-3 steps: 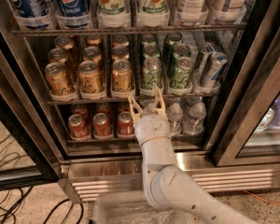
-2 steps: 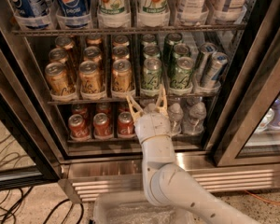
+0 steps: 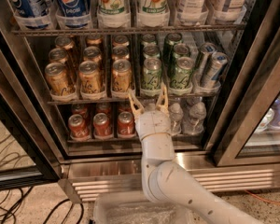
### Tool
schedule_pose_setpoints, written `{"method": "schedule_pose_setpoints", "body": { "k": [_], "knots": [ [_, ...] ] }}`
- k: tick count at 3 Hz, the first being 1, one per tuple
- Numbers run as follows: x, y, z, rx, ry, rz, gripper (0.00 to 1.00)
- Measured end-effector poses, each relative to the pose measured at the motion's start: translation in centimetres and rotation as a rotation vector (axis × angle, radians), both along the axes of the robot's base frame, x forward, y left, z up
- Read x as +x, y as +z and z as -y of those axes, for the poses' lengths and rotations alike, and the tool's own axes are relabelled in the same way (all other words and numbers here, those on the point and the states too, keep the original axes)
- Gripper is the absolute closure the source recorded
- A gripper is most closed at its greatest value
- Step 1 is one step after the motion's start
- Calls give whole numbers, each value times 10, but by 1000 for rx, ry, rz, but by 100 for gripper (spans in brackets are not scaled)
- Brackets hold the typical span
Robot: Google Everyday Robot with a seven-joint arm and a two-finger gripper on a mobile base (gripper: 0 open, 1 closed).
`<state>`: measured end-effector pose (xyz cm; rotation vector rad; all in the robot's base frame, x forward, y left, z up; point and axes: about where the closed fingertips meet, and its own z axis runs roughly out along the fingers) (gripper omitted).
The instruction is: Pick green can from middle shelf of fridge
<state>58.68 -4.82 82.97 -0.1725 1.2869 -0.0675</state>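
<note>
The fridge [image 3: 18,101] stands open in front of me, dark framed. Its middle shelf [image 3: 84,100] is a wire rack lined with gold-orange cans on the left and green cans on the right. The front green can [image 3: 151,75] has pale green sides and a silver top; a second green can [image 3: 182,73] stands to its right. My gripper [image 3: 148,101] is open, its tan fingers pointing up at the shelf's front rail just below the front green can, not touching it and holding nothing.
Big soda bottles [image 3: 111,3] fill the rack above. Red cans [image 3: 102,124] and water bottles [image 3: 196,115] sit on the rack below. Slim silver-blue cans [image 3: 213,69] lean at the shelf's right end. The glass door [image 3: 261,101] stands at right; cables [image 3: 9,204] lie on the floor at left.
The gripper has barely moved, still just below the front green can. Its fingers stay open.
</note>
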Motion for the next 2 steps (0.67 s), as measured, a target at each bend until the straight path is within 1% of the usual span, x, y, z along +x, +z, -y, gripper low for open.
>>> {"method": "schedule_pose_setpoints", "body": {
  "k": [1, 2],
  "knots": [
    [10, 2, 9, -2, -27, 9, 41],
    [20, 5, 11, -8, -28, 15, 42]
  ]
}}
